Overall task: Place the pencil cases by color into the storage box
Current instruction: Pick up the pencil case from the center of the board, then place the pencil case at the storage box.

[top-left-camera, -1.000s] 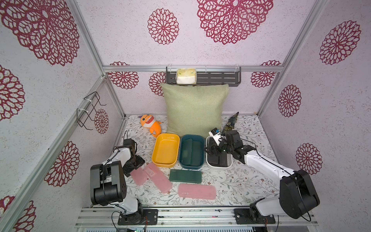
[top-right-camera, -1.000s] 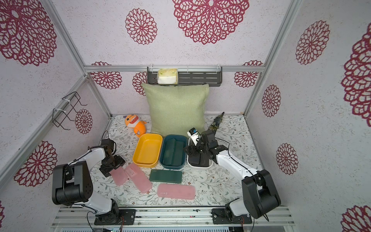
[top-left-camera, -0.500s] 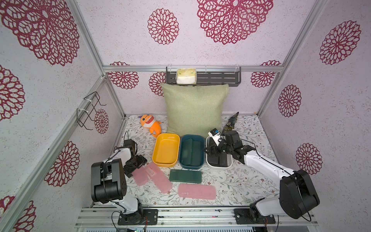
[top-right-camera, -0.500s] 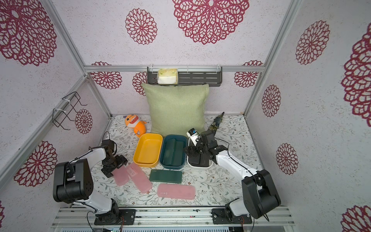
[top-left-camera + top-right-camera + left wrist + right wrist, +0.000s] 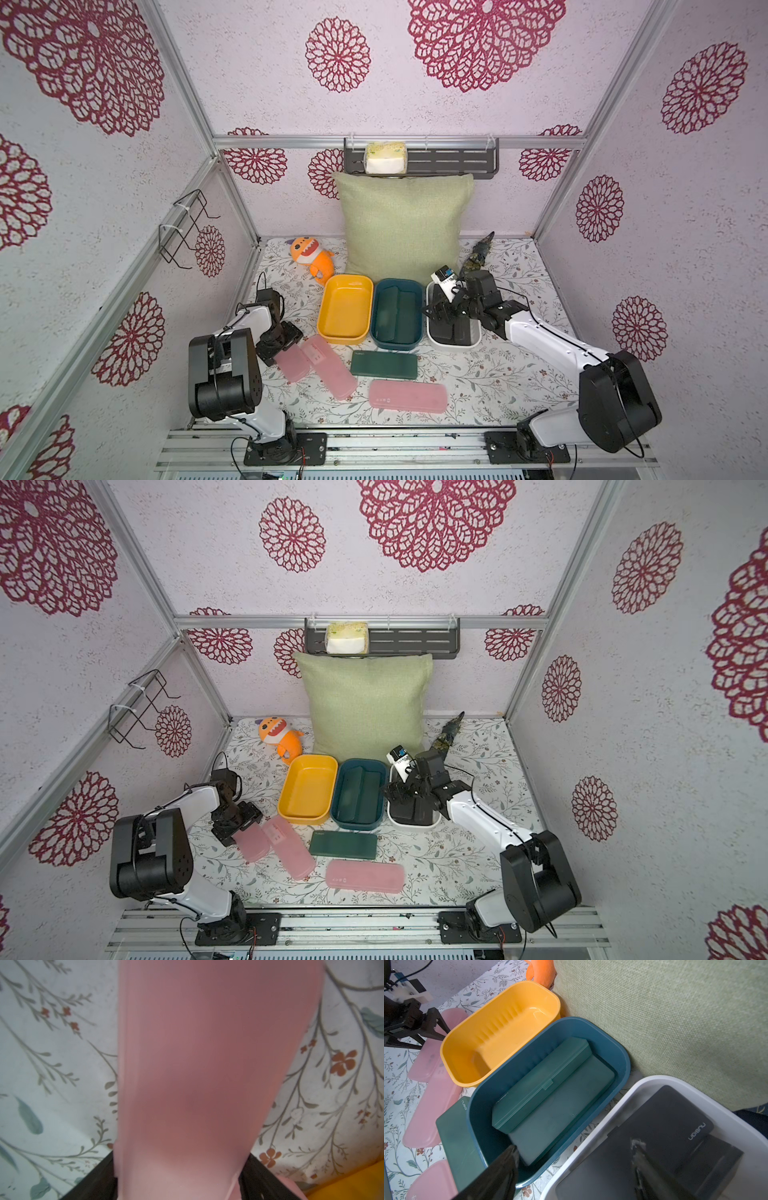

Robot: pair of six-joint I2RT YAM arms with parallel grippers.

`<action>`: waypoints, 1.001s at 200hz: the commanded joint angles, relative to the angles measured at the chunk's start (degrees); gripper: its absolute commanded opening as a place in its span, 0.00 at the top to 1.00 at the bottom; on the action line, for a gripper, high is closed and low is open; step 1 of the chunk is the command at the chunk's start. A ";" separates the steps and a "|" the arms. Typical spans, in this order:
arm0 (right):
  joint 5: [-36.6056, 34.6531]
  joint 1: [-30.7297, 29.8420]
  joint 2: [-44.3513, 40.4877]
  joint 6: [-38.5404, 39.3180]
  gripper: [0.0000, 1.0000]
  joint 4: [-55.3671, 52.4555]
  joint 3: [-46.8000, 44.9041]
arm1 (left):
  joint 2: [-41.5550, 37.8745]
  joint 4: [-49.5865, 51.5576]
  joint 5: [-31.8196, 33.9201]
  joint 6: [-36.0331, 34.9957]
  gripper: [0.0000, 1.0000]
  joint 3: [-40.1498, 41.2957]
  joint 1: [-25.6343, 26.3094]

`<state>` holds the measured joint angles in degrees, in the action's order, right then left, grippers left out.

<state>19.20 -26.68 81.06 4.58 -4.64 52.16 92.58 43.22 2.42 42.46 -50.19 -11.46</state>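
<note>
Three pink pencil cases lie on the floral mat: the leftmost [image 5: 293, 365], a slanted one [image 5: 332, 370] and a front one [image 5: 408, 395]. My left gripper [image 5: 274, 353] is starting to close on the leftmost case's end. That case [image 5: 197, 1064] fills the left wrist view, with a dark finger [image 5: 99, 1178] against each edge. A dark green case [image 5: 383, 364] lies on the mat. Two more green ones [image 5: 542, 1084] sit in the teal tub [image 5: 398, 282]. Black cases [image 5: 654, 1132] lie in the white tub [image 5: 455, 347]. My right gripper [image 5: 574, 1145] hangs open over that tub's rim, holding nothing.
An empty yellow tub [image 5: 349, 277] stands left of the teal one. Behind the tubs a green pillow [image 5: 403, 224] leans on the back wall. An orange plush toy [image 5: 311, 257] lies at the back left and a dark object [image 5: 480, 253] at the back right.
My left gripper has shifted slightly forward onto the end of the leftmost pink case and started to close on it. The right arm has not moved.
</note>
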 commanded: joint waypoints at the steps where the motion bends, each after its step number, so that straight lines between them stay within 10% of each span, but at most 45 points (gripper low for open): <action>1: -0.66 -0.25 0.00 1.01 0.13 -0.62 1.46 | -0.76 1.96 2.78 0.61 0.31 -0.14 -0.16; 94: -0.79 -0.39 -1.52 -0.35 0.14 -0.05 0.95 | -12.89 14.92 13.37 0.50 0.45 -9.32 -0.15; 200: -5.50 -0.29 -1.08 -6.22 0.14 -0.34 2.07 | -12.58 11.37 3.48 -14.05 0.47 -25.16 10.63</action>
<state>15.99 -26.79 81.03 1.17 -4.67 52.16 76.82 56.05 8.47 33.45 -72.31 -4.29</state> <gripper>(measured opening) 0.864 0.835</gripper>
